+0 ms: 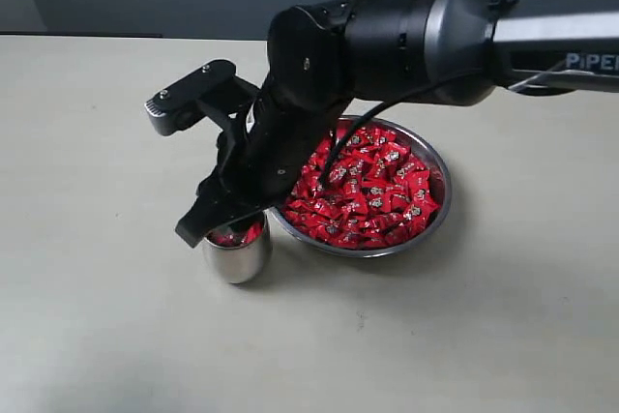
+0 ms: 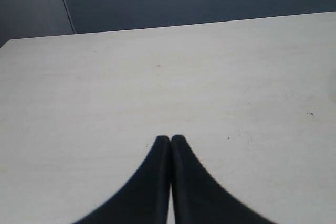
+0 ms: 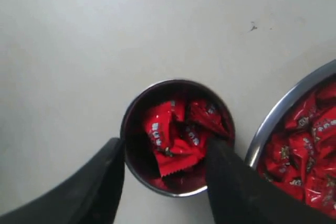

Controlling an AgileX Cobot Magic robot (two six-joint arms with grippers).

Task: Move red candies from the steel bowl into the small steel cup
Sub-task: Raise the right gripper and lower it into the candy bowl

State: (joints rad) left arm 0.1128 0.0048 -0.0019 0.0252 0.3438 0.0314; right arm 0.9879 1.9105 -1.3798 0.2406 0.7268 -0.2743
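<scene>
Blocked at the mouth of the small steel cup [image 1: 235,260] by the right tool [image 3: 167,149], fingers spread across the rim, with red candies [image 3: 170,140] filling the inside. Hemmed in at 2 to 3 o'clock of the cup by the steel bowl [image 1: 440,186] just beside it, and overhead there by the dark arm [image 1: 387,36] slanting in from 1 o'clock. Open for passage over bare desk [image 1: 97,316] from 5 round to 10 o'clock of the cup.

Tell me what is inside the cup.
Several red candies lie piled inside the cup. They cover its bottom, and one finger of the open right gripper hides part of the mouth.
</scene>
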